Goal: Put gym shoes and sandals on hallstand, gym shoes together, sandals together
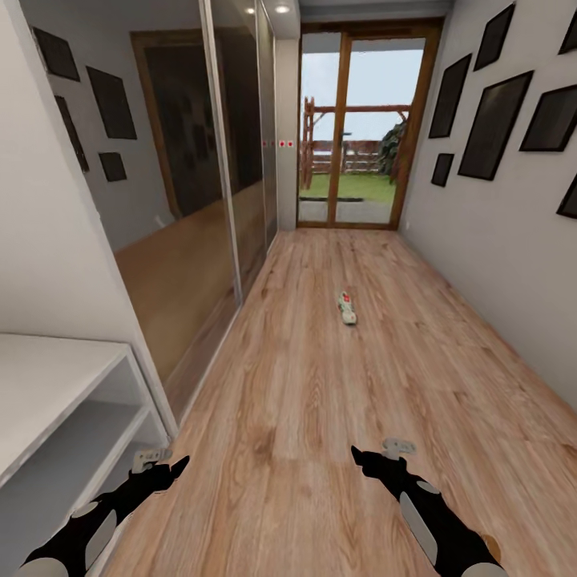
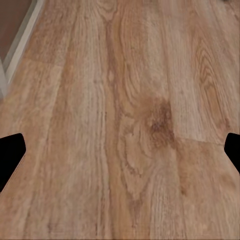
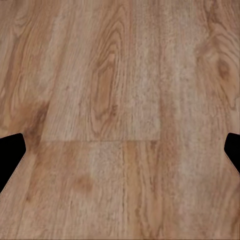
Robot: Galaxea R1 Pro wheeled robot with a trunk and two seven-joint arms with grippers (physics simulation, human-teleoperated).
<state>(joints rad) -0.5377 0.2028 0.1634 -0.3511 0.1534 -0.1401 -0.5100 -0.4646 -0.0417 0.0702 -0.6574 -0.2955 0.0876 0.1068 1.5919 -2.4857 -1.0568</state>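
Wood-plank laminate in light brown, the corridor floor [image 1: 304, 417] runs straight ahead from the robot to a glazed wooden door [image 1: 365, 132] at the far end. One gym shoe [image 1: 346, 307] lies on it in the head view, alone in the middle of the corridor and a little right of centre, well ahead of both arms. It is white with small red patches; its long axis runs along the corridor, roughly in line with the planks, with one end toward the door and the other toward the robot. Which end is the toe is too small to tell, and no lettering can be read on it.

At the near left stands a pale white shelf unit [image 1: 56, 385] with open bays, against a wall of mirrored sliding panels [image 1: 200, 200]. Dark picture frames [image 1: 493, 104] hang on the right wall.

Both arms hang low over bare floor. The left gripper [image 1: 183, 461] and the right gripper [image 1: 357, 454] hold nothing; in each wrist view the two black fingertips [image 2: 11, 155] [image 3: 11, 155] sit at opposite edges, spread wide apart, with plain planks between them.
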